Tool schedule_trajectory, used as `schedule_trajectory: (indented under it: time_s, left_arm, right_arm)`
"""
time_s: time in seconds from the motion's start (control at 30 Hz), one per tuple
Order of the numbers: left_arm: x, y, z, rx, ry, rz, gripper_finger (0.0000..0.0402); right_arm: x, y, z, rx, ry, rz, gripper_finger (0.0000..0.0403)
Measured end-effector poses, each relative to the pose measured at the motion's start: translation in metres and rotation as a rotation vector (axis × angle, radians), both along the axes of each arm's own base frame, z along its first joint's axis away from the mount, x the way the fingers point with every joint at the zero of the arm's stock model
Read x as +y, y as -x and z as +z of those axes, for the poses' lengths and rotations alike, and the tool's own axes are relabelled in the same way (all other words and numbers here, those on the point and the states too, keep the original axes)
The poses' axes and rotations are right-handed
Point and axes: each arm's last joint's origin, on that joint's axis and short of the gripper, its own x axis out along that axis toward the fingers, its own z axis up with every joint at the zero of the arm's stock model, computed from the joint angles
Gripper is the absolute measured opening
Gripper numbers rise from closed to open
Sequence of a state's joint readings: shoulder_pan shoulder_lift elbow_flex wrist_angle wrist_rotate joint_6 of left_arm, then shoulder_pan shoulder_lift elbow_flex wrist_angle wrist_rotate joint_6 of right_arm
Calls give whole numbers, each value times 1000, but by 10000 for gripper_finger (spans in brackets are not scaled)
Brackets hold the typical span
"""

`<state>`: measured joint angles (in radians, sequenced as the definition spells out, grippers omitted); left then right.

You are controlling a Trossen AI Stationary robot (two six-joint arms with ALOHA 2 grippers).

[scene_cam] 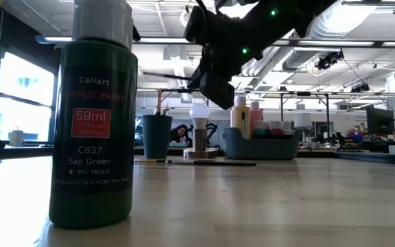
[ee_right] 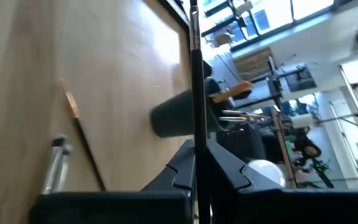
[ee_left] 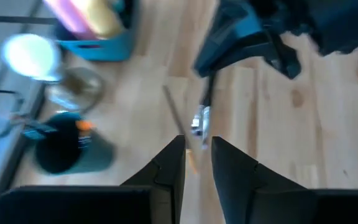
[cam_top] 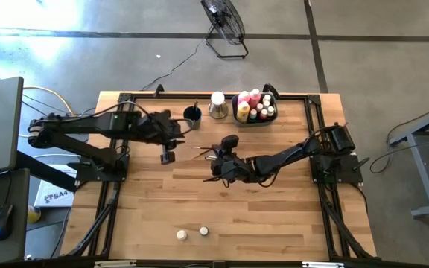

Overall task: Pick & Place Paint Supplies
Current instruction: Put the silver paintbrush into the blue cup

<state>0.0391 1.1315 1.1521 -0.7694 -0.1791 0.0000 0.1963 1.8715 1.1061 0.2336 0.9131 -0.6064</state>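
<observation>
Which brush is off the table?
The brush clamped in the right hand; the other two brushes lie flat on the wooden table.

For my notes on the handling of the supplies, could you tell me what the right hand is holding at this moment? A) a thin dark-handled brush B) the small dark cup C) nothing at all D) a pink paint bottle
A: in the right wrist view the right hand is shut on a thin dark-handled brush that runs out from between its fingers, over the wooden table.
</observation>
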Motion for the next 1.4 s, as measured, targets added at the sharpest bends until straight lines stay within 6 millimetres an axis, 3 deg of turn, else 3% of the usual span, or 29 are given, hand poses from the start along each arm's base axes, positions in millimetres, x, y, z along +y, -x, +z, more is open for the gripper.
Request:
schedule_trajectory:
  time_s: [0.1, 0.33, 0.53, 0.67, 0.83, 1.13, 1.4]
  left_arm:
    - [2, 8, 10, 4, -64, 63, 74]
    - [6, 28, -2, 119, -140, 223, 74]
    - [4, 35, -40, 84, -91, 202, 74]
    - [3, 32, -71, -12, -67, 150, 74]
    - [0, 22, -98, -210, -14, 34, 74]
    - [-6, 13, -95, -714, -64, -230, 74]
    - [-5, 4, -105, -705, -137, -239, 74]
  right_arm:
    - [0, 3, 8, -20, 0, -10, 14]
    - [0, 27, 46, -58, -84, -9, 12]
    - [-6, 64, 75, -151, -340, 119, 12]
    - [-13, 88, 80, -253, -492, 240, 12]
    - [-25, 112, 67, -423, -651, 405, 11]
    - [-43, 139, 40, -789, -782, 596, 12]
    - [-43, 140, 32, -776, -809, 578, 13]
